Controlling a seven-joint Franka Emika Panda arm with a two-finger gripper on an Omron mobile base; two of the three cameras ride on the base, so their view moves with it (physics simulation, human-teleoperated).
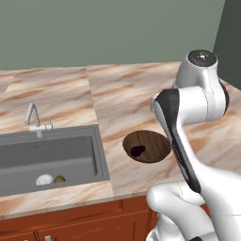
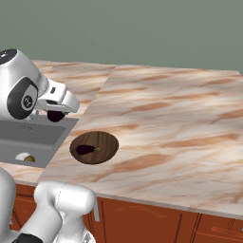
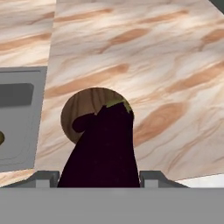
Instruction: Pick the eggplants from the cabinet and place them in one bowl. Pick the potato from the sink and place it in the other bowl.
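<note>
Jaws clamped on eggplant [image 3: 103, 151] above wooden bowl [image 3: 83, 105]; sink [image 3: 22, 131] beside.

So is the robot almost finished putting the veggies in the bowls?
About halfway. One eggplant already lies in the wooden bowl. The gripper holds the second eggplant above that bowl. The potato is still in the sink, waiting its turn.
</note>
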